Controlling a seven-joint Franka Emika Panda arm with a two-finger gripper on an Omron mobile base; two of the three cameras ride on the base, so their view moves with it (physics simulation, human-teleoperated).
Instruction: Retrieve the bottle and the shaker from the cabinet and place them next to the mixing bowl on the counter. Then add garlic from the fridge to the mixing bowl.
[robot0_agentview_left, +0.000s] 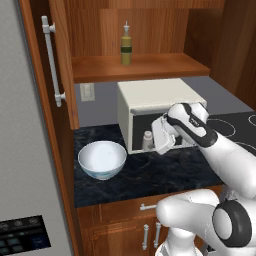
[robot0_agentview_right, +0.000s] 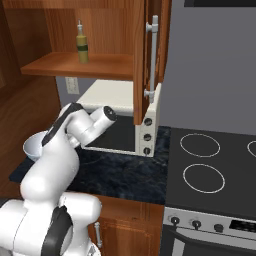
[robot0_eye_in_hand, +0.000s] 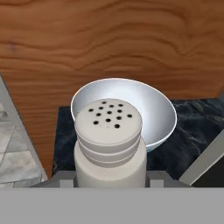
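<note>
Hand view is giving the closest look at the shaker (robot0_eye_in_hand: 109, 144): a white one with a ribbed cap full of small holes, standing upright between the jaws and taking up the lower middle of the picture. The gripper (robot0_eye_in_hand: 109, 181) is closing on its body, so the jaws are clamping the shaker rather than meeting. Just behind the shaker the white mixing bowl (robot0_eye_in_hand: 151, 109) is sitting on the dark marbled counter (robot0_eye_in_hand: 197, 122), with a wooden panel rising beyond it.

The left base view is showing the same shaker (robot0_agentview_left: 147, 141) from the side, small and upright, just beside the front of the cream microwave (robot0_agentview_left: 155, 95) and held at the end of the arm's hand, with the gripper (robot0_agentview_left: 156, 142) reaching toward the bowl. Here the mixing bowl (robot0_agentview_left: 102, 159) is sitting a little to the left of the shaker on the counter (robot0_agentview_left: 150, 175). This view is also showing the bottle (robot0_agentview_left: 126, 47), olive-green with a pale spout, standing upright on the open cabinet's shelf (robot0_agentview_left: 150, 67) above the microwave.

The right base view is hiding the shaker behind the arm; only an edge of the mixing bowl (robot0_agentview_right: 31, 146) is peeking out at the left. It is showing the bottle (robot0_agentview_right: 82, 44) on the shelf, the open cabinet door (robot0_agentview_right: 147, 55) and the stove (robot0_agentview_right: 210, 165) to the right.
</note>
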